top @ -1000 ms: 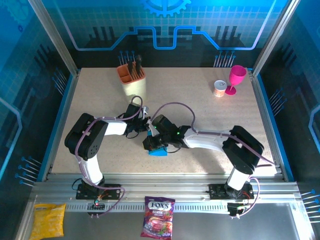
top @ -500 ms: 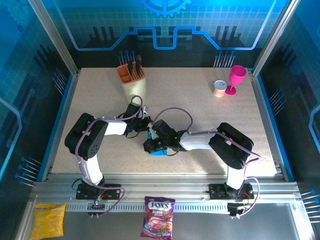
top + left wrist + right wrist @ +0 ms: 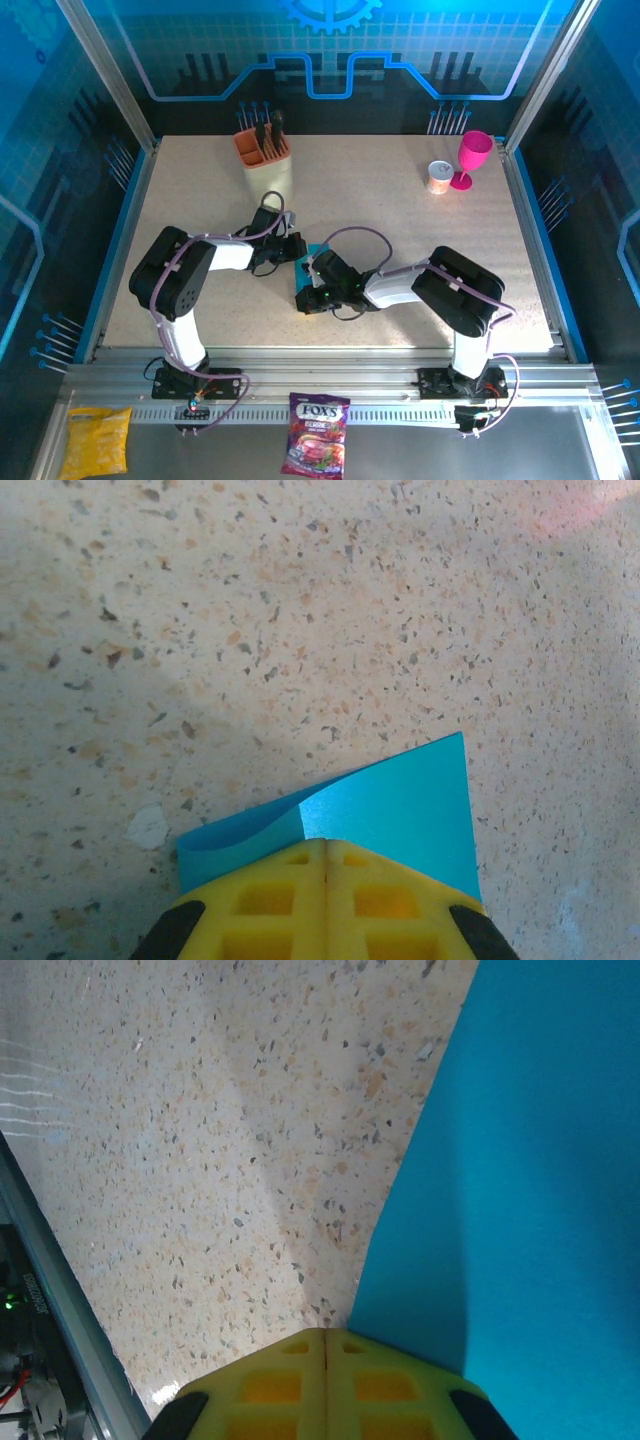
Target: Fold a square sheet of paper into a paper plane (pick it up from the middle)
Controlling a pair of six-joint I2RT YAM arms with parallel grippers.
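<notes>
Spreading from under the left tool (image 3: pixel 325 855), paper (image 3: pixel 400 800) borders right tool (image 3: pixel 325 1338).

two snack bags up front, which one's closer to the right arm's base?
The dark purple FOX'S bag, lying near the middle. The yellow bag sits in the front left corner, much farther from the right arm's base.
</notes>
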